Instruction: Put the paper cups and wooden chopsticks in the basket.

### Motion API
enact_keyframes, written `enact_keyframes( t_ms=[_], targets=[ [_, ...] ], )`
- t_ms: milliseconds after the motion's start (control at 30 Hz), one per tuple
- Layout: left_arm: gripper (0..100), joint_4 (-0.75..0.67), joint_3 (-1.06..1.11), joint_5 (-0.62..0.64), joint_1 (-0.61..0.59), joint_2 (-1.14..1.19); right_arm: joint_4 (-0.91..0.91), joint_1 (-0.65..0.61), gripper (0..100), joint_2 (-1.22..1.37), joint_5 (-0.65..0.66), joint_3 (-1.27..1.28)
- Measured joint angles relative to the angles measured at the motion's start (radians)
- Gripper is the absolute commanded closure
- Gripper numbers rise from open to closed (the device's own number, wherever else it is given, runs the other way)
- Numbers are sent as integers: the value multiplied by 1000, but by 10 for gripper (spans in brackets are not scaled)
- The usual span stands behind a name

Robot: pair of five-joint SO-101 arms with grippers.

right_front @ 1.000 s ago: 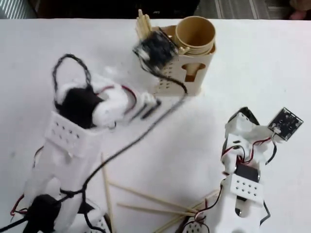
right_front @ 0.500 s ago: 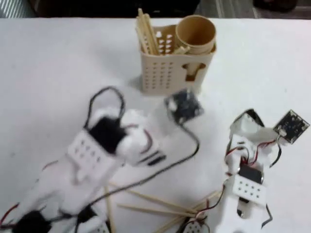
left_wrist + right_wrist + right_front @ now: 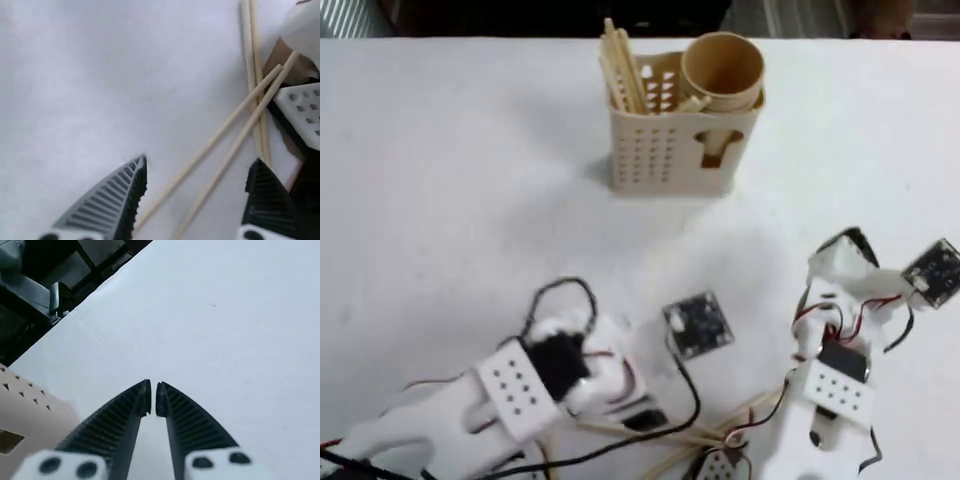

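Down to the loose wooden chopsticks (image 3: 235, 145), lying crossed on the surface (image 3: 450, 170) by the arm bases (paper cups (image 3: 722, 65) already standing in the basket (image 3: 665, 150)). Hovering over them with left jaws spread, right jaws pressed together. Likely next: lower, straddle one stick, pinch.

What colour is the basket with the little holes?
Beige, a pale cream; the basket shows best in the high view.

Bright, seemingly overhead light; soft shadows
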Motion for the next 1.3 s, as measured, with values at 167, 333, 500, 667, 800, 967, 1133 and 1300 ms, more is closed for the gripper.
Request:
enact_keyframes(
  t_ms=[167,333,500,667,800,967,1133,1300],
  targets=[
    [683,-106,80,87,107,23,-2,12,964,0,-5,-2],
    [683,-216,137,163,157,97,-2,12,964,0,-6,-2],
    [683,-262,137,190,157,183,-2,12,964,0,-6,-2],
    [688,-269,118,190,161,250,-2,12,964,0,-6,-2],
    [688,-269,84,190,163,284,-2,12,964,0,-6,-2],
    [688,-267,80,190,163,290,-2,12,964,0,-6,-2],
    [688,-265,80,190,163,290,-2,12,964,0,-6,-2],
    [683,-244,77,183,106,290,-2,12,964,0,-6,-2]
  ],
)
